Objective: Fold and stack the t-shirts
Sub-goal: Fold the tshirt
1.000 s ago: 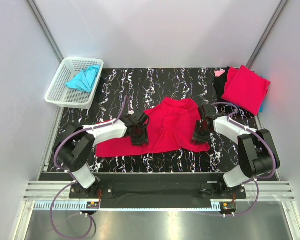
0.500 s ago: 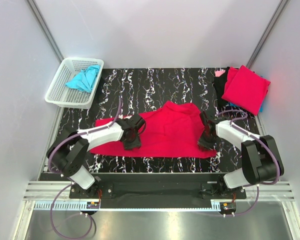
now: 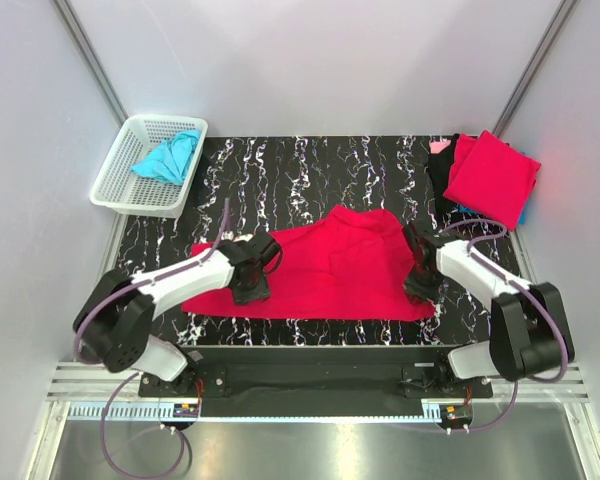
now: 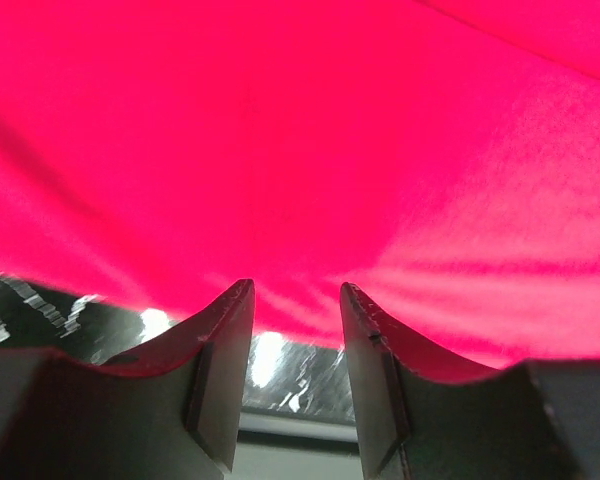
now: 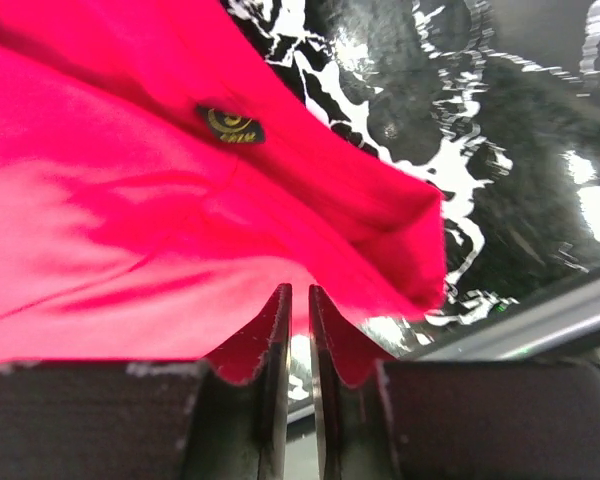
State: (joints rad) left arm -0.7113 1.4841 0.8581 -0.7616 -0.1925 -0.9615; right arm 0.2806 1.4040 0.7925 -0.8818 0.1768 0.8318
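A crimson red t-shirt (image 3: 330, 270) lies spread flat on the black marble table, its lower hem near the front edge. My left gripper (image 3: 248, 288) sits at the shirt's left part; in the left wrist view (image 4: 297, 290) its jaws stand apart, with the red cloth (image 4: 300, 150) just beyond the tips. My right gripper (image 3: 418, 288) is at the shirt's right corner; in the right wrist view (image 5: 299, 290) its jaws are almost closed over the red hem (image 5: 180, 250). A folded red shirt (image 3: 492, 178) lies at the back right. A turquoise shirt (image 3: 168, 157) lies in the basket.
A white lattice basket (image 3: 115, 195) stands at the back left, on the corner of the table. Dark and pink cloth (image 3: 441, 160) lies beside the folded red shirt. The table's front edge (image 3: 310, 328) runs just below the shirt's hem. A yellow label (image 5: 230, 124) shows on the cloth.
Both grippers spread the bunched red shirt outward and toward the front edge, so it now lies flat. The left arm slid further left.
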